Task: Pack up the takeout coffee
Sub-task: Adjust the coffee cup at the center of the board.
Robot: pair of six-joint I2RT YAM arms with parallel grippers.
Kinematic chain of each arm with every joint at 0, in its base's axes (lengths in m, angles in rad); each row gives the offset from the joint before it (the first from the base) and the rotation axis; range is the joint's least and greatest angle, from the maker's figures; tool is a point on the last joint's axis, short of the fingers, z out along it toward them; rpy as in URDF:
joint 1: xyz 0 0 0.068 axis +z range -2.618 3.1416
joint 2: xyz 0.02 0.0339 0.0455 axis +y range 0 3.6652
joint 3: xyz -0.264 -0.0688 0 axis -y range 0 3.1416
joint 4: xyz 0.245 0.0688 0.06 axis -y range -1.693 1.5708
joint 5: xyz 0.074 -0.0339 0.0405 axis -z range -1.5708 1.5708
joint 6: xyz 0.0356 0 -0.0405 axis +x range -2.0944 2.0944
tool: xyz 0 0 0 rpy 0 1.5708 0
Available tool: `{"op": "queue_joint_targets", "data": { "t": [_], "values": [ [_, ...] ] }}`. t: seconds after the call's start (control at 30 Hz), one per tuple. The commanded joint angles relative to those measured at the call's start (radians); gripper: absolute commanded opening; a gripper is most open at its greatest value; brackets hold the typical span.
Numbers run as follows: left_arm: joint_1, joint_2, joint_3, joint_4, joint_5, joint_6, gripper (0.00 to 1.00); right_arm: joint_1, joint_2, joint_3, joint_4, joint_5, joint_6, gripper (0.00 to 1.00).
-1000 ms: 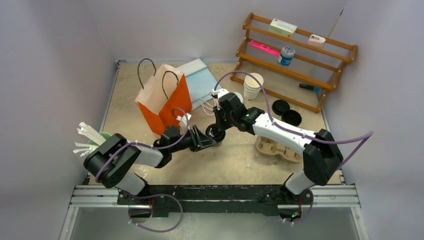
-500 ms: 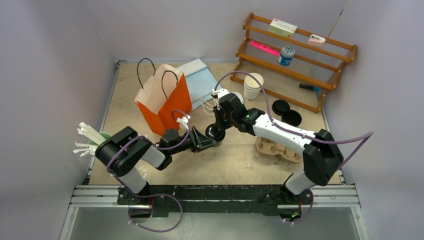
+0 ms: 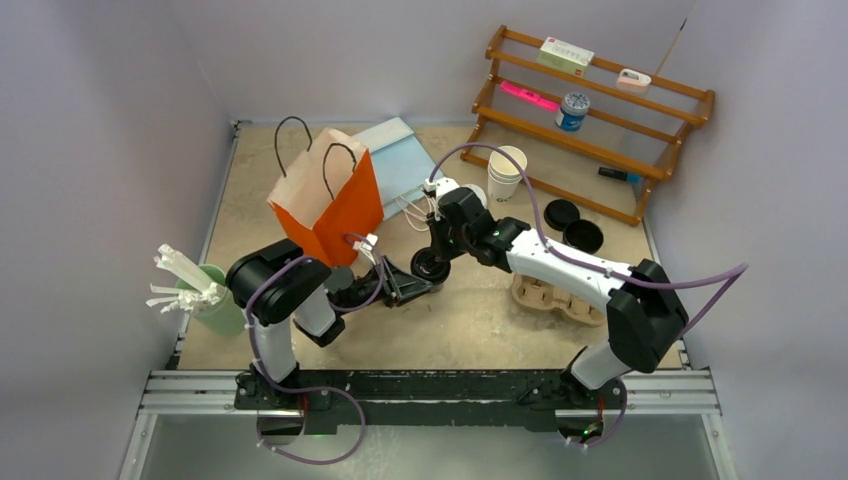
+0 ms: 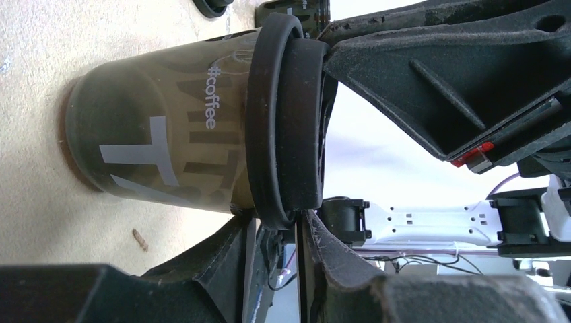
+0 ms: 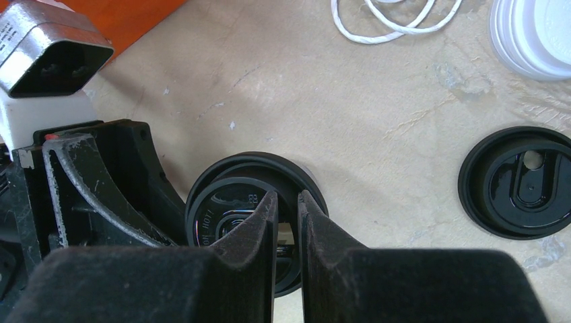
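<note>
Left wrist view: we find the black cup (image 4: 155, 141) upright on the table (image 4: 27, 40), near its centre, with the lid (image 4: 283, 121) on its rim. The right gripper (image 5: 287, 198) bears down on the lid top, fingers drawn almost together; whether they pinch anything we cannot tell. The left gripper (image 4: 276, 225) is partly open, with the cup held between its fingers just under the lid rim. We judge the step in hand to be seating the lid. Next, lift the right gripper straight off and confirm the rim is seated all round. Then grasp the cup body and carry it upright toward the pulp carrier (image 3: 555, 297).
</note>
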Motion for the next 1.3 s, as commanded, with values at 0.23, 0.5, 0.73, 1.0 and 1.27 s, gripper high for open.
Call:
{"op": "queue_joint_targets", "data": {
  "t": [0.23, 0.5, 0.73, 1.0, 1.27],
  "values": [
    [0.014, -0.038, -0.055, -0.322, -0.079, 0.086, 0.28, 0.01, 0.016, -0.016, -0.08, -0.023, 0.003, 0.16],
    [0.014, -0.263, 0.033, -0.642, -0.111, 0.219, 0.35, 0.011, 0.017, 0.006, -0.108, -0.041, 0.003, 0.17],
    [0.01, -0.417, 0.142, -0.896, -0.123, 0.31, 0.4, 0.009, 0.016, 0.039, -0.134, -0.019, 0.012, 0.17],
    [0.008, -0.614, 0.222, -1.171, -0.196, 0.394, 0.47, 0.009, 0.019, 0.078, -0.145, -0.013, 0.011, 0.18],
    [0.009, -0.702, 0.353, -1.419, -0.201, 0.497, 0.6, 0.009, 0.011, 0.123, -0.168, 0.003, 0.002, 0.21]
  ]
}}
